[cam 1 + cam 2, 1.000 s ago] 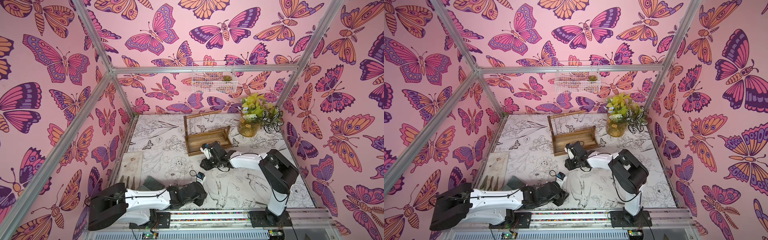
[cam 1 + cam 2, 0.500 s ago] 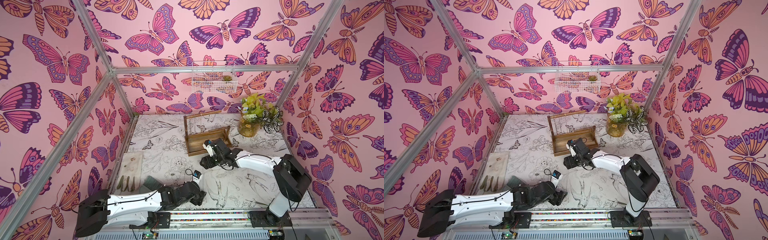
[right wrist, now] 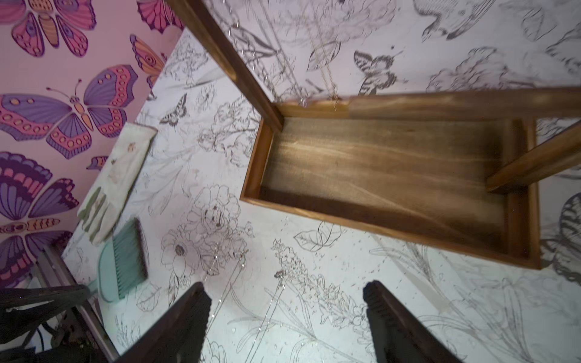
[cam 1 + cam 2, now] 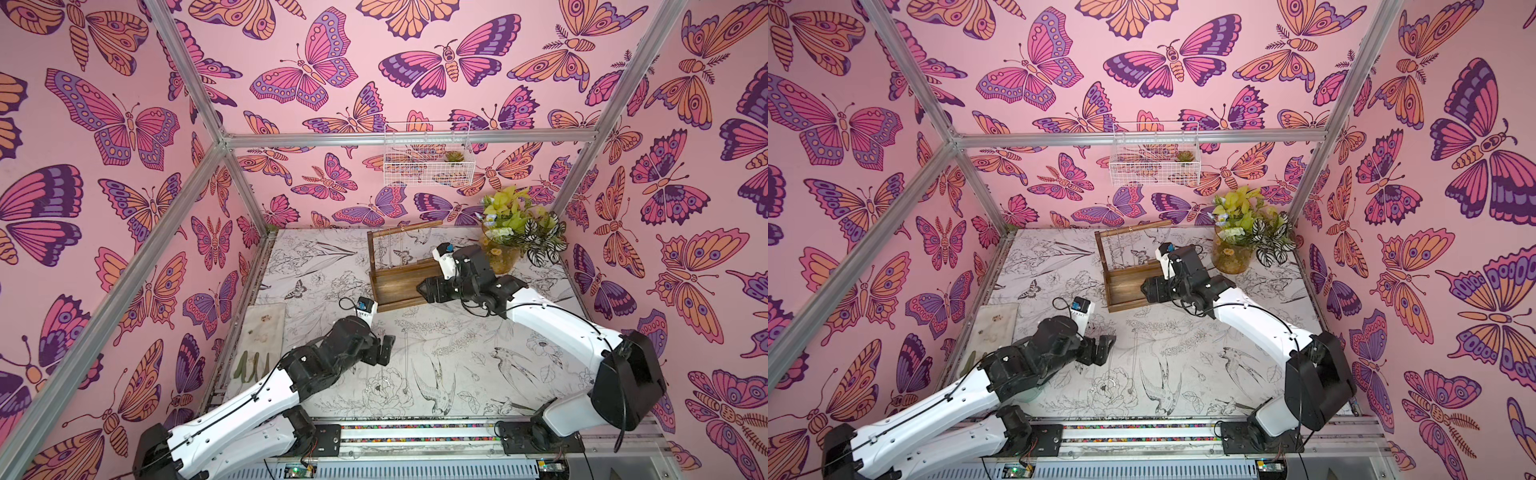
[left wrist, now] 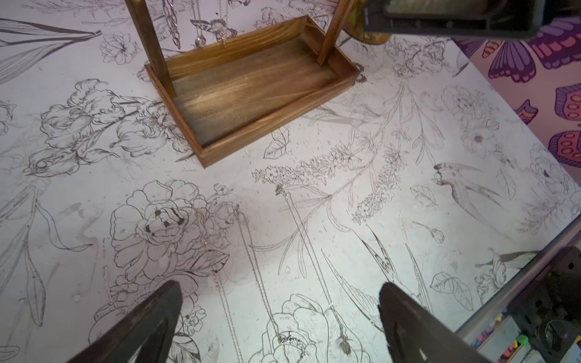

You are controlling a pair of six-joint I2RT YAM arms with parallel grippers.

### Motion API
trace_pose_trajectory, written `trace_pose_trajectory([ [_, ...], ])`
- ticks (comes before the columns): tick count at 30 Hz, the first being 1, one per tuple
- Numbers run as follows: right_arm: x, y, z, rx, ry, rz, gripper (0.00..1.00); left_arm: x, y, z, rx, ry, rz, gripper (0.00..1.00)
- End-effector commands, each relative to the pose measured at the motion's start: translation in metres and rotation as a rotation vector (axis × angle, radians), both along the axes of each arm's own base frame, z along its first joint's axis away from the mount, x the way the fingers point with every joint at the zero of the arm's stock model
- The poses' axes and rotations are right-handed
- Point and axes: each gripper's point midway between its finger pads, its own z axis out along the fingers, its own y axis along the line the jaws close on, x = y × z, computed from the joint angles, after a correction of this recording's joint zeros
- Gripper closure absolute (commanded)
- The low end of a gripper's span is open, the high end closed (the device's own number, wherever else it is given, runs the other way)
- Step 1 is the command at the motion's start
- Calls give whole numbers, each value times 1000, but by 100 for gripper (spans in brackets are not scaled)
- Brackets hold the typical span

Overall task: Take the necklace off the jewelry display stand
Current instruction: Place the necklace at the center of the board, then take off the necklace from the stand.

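Floral-print tabletop [image 4: 457, 365]: jewelry display stand [image 4: 399, 286] upright, chains [image 5: 171, 25] hanging on it; necklaces [image 5: 290, 342] flat on cloth; left gripper [image 5: 279, 284], right gripper [image 3: 286, 284] both spread, empty

The jewelry display stand [image 4: 399, 286] sits toward the table's [image 4: 478, 374] far edge, near its middle. A potted plant [image 4: 511, 232] stands just beside it, toward the far right corner. Necklaces [image 5: 289, 341] lie flat on the table before the stand. A glove [image 4: 262, 328] lies along the left edge, with a hand brush [image 3: 122, 261] nearer the front.
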Motion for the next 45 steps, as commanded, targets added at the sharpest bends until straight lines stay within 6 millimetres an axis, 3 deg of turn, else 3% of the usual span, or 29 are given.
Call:
trace_pose_trajectory([
  [1,23,5,19,17,-61,19,23,4,-4,1,28,39,-95,0],
  [2,29,6,28,26,-87,20,24,8,-4,5,19,37,-93,0],
  [3,40,9,21,20,-83,19,25,13,-3,8,10,37,-91,0],
  [10,91,29,44,95,-197,2,33,45,8,22,-64,28,-38,0],
  [18,122,47,48,154,-284,0,43,59,15,20,-98,54,-31,0],
  [33,138,72,46,219,-305,25,52,71,16,9,-113,82,-33,0],
  [45,140,83,41,240,-314,15,64,68,19,6,-114,89,-27,0],
])
